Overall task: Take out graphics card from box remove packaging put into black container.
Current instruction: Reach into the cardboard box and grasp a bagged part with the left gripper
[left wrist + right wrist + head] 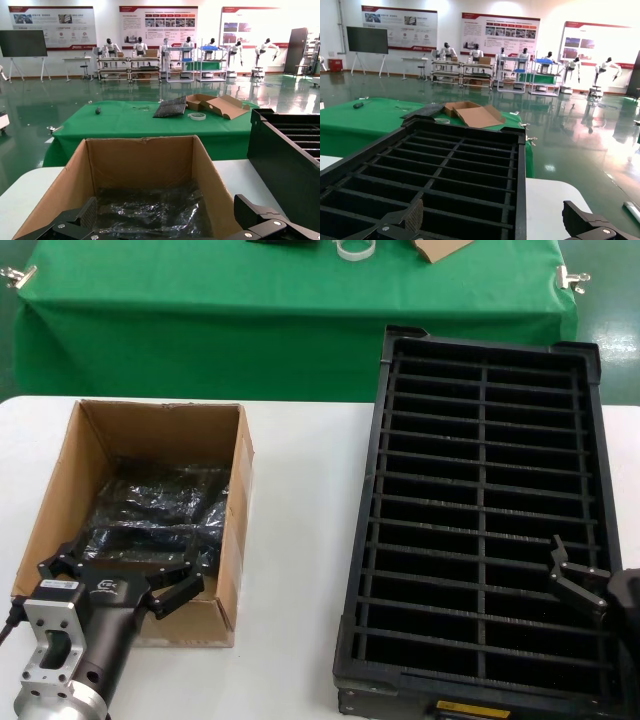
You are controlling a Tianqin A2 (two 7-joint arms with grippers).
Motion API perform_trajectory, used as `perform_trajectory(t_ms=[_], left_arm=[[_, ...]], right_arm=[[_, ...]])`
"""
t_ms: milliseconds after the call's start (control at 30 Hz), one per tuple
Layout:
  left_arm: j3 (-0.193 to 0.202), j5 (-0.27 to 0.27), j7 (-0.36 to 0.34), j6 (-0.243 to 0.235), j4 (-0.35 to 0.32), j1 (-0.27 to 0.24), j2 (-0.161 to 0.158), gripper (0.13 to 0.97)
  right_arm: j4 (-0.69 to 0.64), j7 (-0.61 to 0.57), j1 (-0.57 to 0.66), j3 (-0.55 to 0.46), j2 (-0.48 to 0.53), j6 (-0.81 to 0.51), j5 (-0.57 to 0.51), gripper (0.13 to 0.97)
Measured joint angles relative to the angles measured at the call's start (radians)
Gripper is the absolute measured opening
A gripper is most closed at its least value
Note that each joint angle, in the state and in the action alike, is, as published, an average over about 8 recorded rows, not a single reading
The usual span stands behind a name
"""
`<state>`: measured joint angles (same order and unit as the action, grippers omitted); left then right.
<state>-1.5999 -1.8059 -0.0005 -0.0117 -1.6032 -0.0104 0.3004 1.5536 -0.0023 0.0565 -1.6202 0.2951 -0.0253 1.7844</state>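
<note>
Here: one box [100, 440], one black container [380, 540], two grippers spread.

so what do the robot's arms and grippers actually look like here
The left gripper has black angular linkage fingers on a black body with a small white logo, mounted on a silver machined wrist with a dark cable. The right gripper shows matching black fingers.

bright even overhead light | floor glare | soft shadows | sharp
</note>
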Motion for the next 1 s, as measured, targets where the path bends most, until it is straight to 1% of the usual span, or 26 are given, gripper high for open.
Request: perform_trajectory(t_ms=[1000], left_arm=[[0.0, 0.0, 0.0, 0.0, 0.0, 0.0, 0.0, 0.966]], right_arm=[[0.0, 0.0, 0.0, 0.0, 0.0, 0.0, 0.0, 0.966]])
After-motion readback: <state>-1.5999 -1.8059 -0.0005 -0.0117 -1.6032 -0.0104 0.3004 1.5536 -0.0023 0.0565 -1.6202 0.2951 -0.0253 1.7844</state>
